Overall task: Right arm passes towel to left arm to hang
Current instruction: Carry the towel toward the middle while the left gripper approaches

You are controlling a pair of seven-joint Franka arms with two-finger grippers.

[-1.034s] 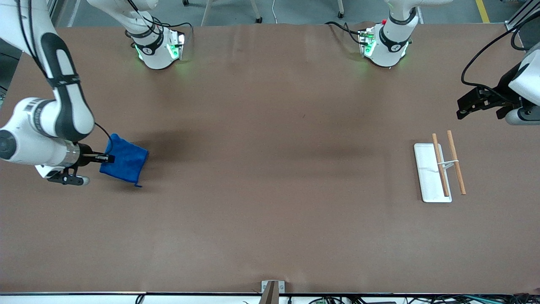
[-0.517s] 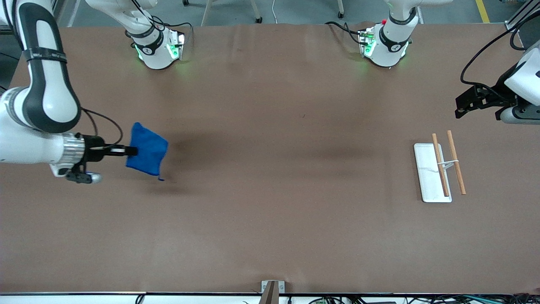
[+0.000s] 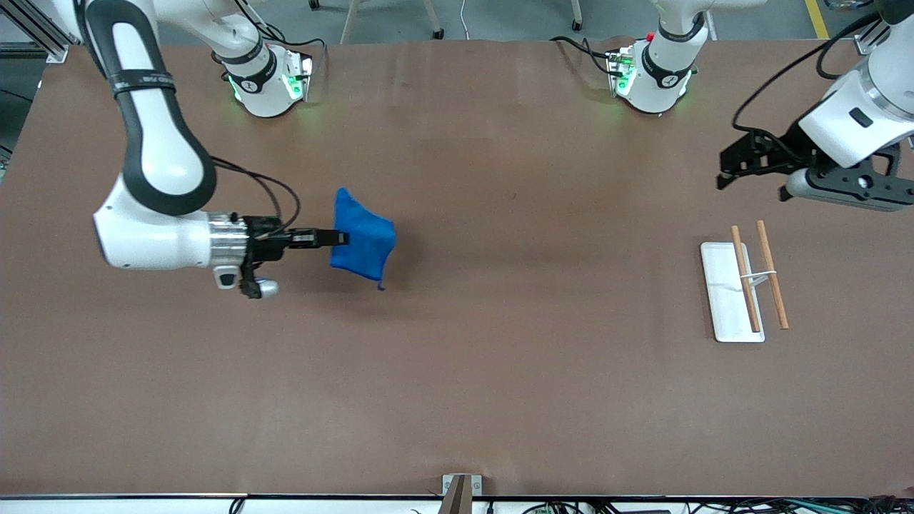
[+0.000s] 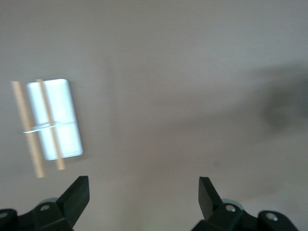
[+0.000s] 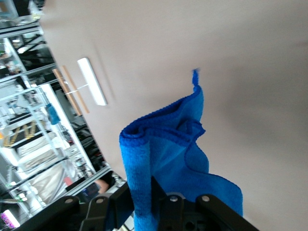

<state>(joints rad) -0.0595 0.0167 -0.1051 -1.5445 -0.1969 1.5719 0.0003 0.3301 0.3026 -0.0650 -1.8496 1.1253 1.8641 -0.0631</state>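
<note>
A wide brown tabletop (image 3: 500,371) with a matte, faintly creased covering carries the scene; grey floor shows above its upper edge, where the two arm bases stand with green lights glowing. A small metal bracket (image 3: 461,485) sits at the edge nearest the front camera. Toward the left arm's end lies a white rectangular base (image 3: 728,293) with two wooden rods (image 3: 771,275) tied across it by a thin wire, a low hanging rack.

The towel (image 3: 363,240) is a bright blue soft cloth, bunched and folded, hanging in the air over the tabletop toward the right arm's end, a small loop tag dangling from its lowest corner. In the right wrist view its plush edge curls in folds (image 5: 166,154). The right hand (image 3: 335,237) pinches the towel at one edge, fingers pressed together on the cloth.

The left hand (image 3: 750,158) hovers over the tabletop near the rack, its black prongs (image 4: 77,195) spread apart and holding nothing.
</note>
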